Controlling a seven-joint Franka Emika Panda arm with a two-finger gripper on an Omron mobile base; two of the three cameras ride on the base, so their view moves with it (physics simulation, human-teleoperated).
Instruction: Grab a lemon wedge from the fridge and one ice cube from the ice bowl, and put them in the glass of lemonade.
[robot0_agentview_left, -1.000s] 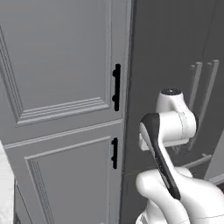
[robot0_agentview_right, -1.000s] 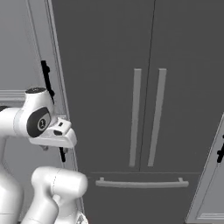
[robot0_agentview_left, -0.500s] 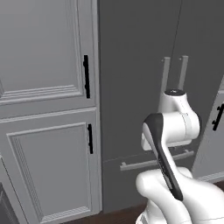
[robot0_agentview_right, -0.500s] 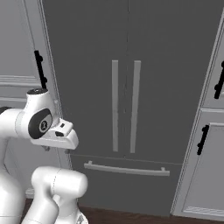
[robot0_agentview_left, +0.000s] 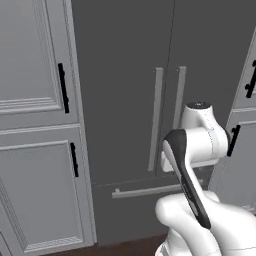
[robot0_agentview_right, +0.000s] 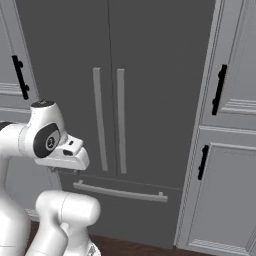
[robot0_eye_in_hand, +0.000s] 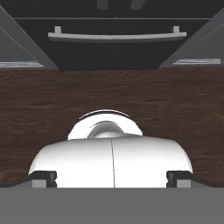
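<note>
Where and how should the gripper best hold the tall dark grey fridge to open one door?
Probably one of the tall dark grey fridge's long pale vertical bar handles, near mid-height, approached from the front with fingers either side, since the slim bar stands off the door.

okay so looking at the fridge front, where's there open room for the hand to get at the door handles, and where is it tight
Open: the flat dark door faces of the fridge on either side of the two upright handles, and the band between them and the drawer handle. Tight: the narrow slot between the upright handles, and the fridge's edges against the cabinets. The open gripper points at the wood floor.
</note>
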